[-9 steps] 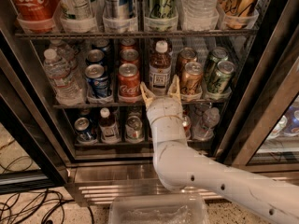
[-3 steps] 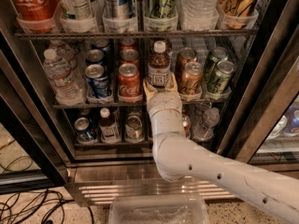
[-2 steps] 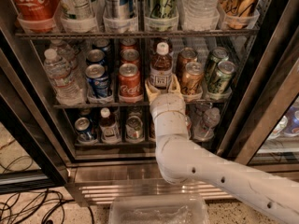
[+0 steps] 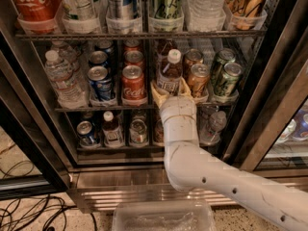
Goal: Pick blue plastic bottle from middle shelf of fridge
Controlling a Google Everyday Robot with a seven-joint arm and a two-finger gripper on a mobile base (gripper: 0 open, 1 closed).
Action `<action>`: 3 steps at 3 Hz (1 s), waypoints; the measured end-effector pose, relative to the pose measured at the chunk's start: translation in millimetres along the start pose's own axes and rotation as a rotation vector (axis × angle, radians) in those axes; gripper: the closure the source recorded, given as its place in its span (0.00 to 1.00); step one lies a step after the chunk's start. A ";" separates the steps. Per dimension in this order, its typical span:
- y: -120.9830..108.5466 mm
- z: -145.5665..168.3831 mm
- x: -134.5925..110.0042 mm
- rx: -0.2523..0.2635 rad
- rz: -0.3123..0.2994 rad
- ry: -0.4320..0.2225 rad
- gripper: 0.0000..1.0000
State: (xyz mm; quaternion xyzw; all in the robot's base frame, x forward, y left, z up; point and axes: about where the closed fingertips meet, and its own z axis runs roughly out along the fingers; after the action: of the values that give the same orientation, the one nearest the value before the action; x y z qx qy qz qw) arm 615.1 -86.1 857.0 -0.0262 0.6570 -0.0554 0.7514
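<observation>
The bottle's (image 4: 169, 73) base is hiding behind the gripper (image 4: 171, 92), so contact is hard to judge. It is showing amber liquid, a white cap and a white label, standing on the middle shelf (image 4: 96, 109) of the fridge (image 4: 120, 179) between a red can (image 4: 133, 83) and a brown can (image 4: 198, 78). The gripper's fingers (image 4: 156, 93) are closed in on either side of it.

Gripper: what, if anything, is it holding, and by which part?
Cannot be told: the gripper sits around the lower body of the blue plastic bottle, contact unclear.
</observation>
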 end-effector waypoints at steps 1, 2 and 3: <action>-4.6 -1.1 -7.9 0.008 0.024 -0.017 1.00; -3.0 -0.8 -16.7 -0.007 0.037 -0.027 1.00; 0.2 -5.5 -43.3 -0.064 0.056 -0.039 1.00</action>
State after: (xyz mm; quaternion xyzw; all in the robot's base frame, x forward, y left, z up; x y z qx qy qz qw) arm 604.0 -80.6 898.9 -0.0329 0.6441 -0.0130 0.7641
